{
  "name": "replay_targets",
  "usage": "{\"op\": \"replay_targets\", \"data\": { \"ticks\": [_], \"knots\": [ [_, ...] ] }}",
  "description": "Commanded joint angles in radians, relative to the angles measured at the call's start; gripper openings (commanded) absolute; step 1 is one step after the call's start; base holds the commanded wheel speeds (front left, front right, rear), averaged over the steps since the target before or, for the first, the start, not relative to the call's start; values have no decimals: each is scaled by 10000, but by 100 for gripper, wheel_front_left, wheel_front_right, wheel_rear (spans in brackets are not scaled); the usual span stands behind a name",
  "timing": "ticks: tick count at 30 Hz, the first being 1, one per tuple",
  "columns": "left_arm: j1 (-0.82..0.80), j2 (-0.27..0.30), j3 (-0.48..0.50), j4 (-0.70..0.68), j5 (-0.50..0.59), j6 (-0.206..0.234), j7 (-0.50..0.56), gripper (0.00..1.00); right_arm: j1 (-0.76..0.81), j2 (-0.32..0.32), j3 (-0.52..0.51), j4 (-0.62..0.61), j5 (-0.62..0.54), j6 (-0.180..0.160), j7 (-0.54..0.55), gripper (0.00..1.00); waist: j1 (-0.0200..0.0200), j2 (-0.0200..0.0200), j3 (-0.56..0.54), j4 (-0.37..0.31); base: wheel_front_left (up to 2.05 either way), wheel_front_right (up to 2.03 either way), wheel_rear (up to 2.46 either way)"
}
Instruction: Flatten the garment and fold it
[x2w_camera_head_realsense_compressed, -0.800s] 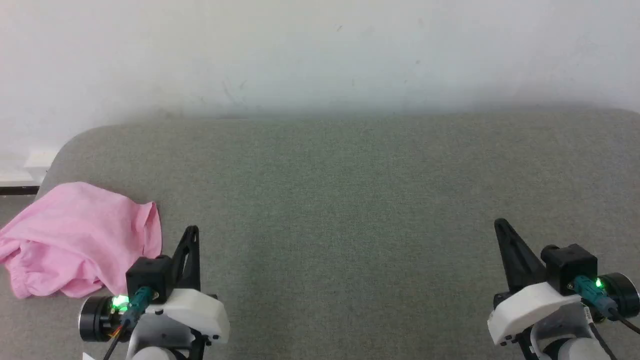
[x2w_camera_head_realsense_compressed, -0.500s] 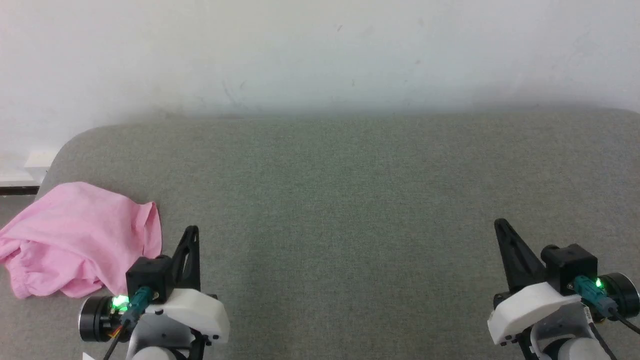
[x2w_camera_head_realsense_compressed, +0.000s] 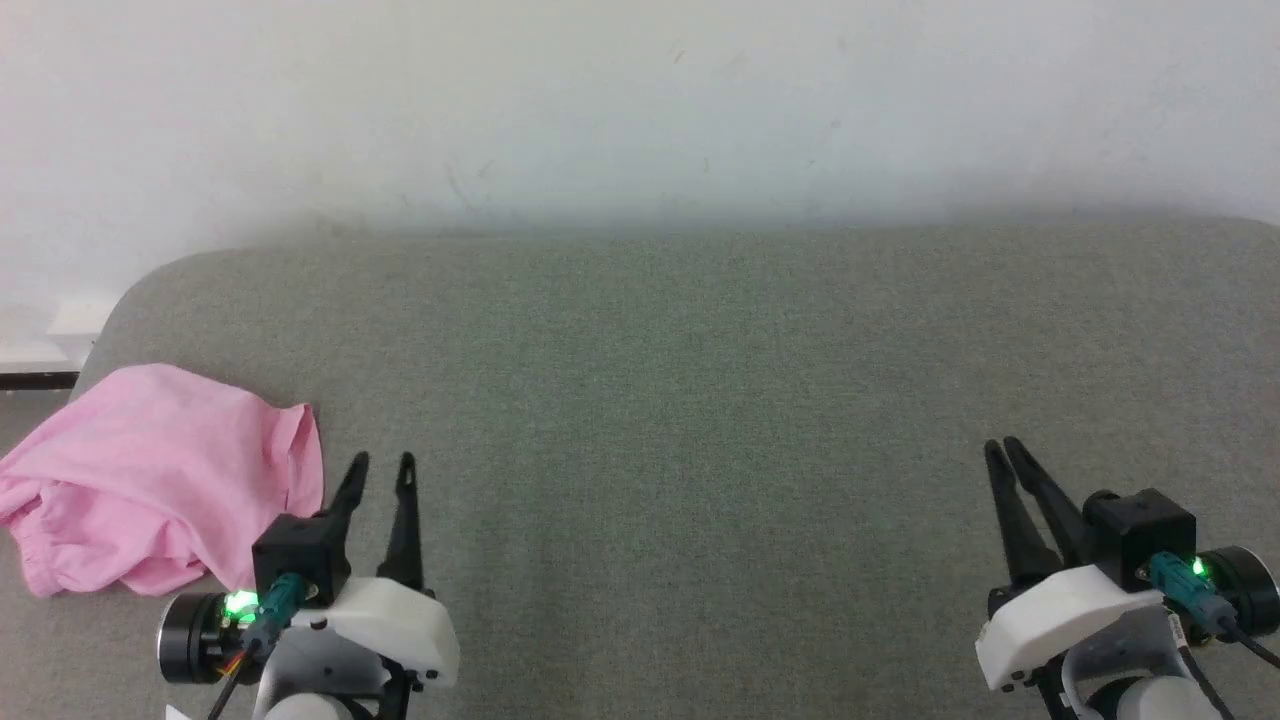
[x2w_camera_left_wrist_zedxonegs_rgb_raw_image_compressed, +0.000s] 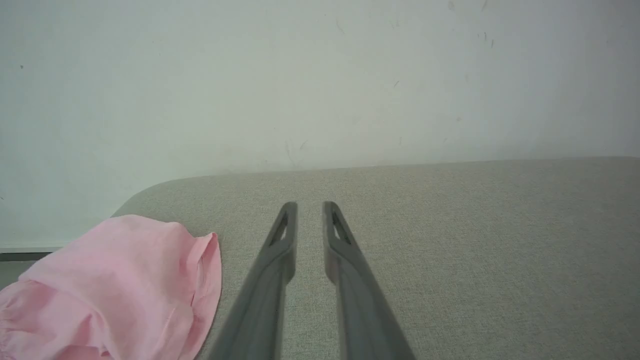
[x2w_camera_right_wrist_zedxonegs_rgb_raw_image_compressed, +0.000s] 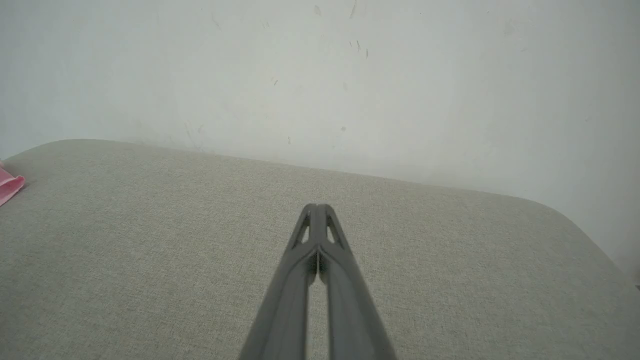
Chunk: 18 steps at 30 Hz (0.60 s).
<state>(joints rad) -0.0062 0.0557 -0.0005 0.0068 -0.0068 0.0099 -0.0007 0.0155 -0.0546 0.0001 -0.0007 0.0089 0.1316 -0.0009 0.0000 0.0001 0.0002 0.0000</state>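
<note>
The garment (x2w_camera_head_realsense_compressed: 150, 470) is a crumpled heap of light pink fabric at the left edge of the grey padded surface (x2w_camera_head_realsense_compressed: 700, 400), its gathered waistband toward the near left. My left gripper (x2w_camera_head_realsense_compressed: 380, 462) hovers just right of the heap, apart from it, open with a narrow gap and nothing between its fingers. The left wrist view shows the garment (x2w_camera_left_wrist_zedxonegs_rgb_raw_image_compressed: 115, 285) left of the parted left gripper (x2w_camera_left_wrist_zedxonegs_rgb_raw_image_compressed: 309, 205). My right gripper (x2w_camera_head_realsense_compressed: 1000, 446) stands far to the right, empty. In the right wrist view its tips (x2w_camera_right_wrist_zedxonegs_rgb_raw_image_compressed: 316, 206) touch, and a sliver of the garment (x2w_camera_right_wrist_zedxonegs_rgb_raw_image_compressed: 7, 185) shows at the left edge.
A pale wall (x2w_camera_head_realsense_compressed: 640, 100) rises directly behind the padded surface. The surface's rounded left corner (x2w_camera_head_realsense_compressed: 130, 290) lies just beyond the garment, with a strip of floor and skirting (x2w_camera_head_realsense_compressed: 40, 360) past it. Bare grey fabric stretches between the two grippers.
The left gripper's fingers have parted from shut to a narrow opening. The right gripper's two fingers now show as slightly separate in the head view. The garment has not moved.
</note>
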Motion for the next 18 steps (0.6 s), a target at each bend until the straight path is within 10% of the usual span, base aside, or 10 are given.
{"op": "replay_targets", "data": {
  "ticks": [1,18],
  "knots": [
    [-11,-1,-28,0,-27,67,-63,100,-5,3,-48,-12,66,0,-63,100,0,-1,5,-1,0,0,0],
    [-64,-8,-209,-169,-89,455,-396,100,-9,8,-126,-279,670,-1,-396,100,0,-1,72,40,0,0,0]
  ]
}}
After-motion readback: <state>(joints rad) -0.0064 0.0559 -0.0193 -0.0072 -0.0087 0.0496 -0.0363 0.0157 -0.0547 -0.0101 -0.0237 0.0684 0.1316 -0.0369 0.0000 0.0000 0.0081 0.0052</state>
